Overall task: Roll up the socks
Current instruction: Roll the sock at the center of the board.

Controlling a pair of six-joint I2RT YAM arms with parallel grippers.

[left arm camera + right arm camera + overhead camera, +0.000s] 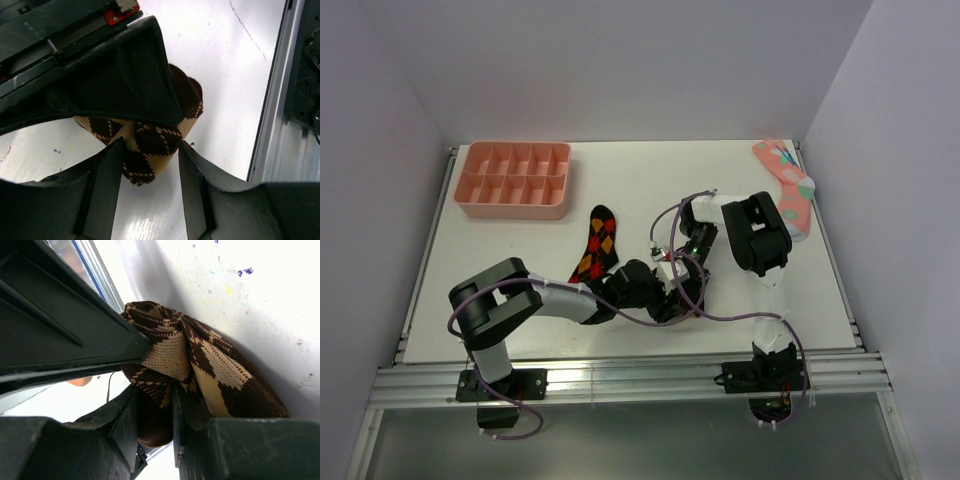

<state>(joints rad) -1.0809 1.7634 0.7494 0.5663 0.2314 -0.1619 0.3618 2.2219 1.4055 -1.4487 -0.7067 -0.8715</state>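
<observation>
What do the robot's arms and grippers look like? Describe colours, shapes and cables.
Both the left arm and right arm are black with white link sections. Thin purple cables loop loosely along them. A green light glows near the right wrist. The left gripper and right gripper have black angular fingers.

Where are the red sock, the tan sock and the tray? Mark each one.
red sock [601,243]: top view, on its diamonds, mid-length.
tan sock [212,374]: right wrist view, on a tan patch.
tray [510,211]: top view, on its near wall.
</observation>
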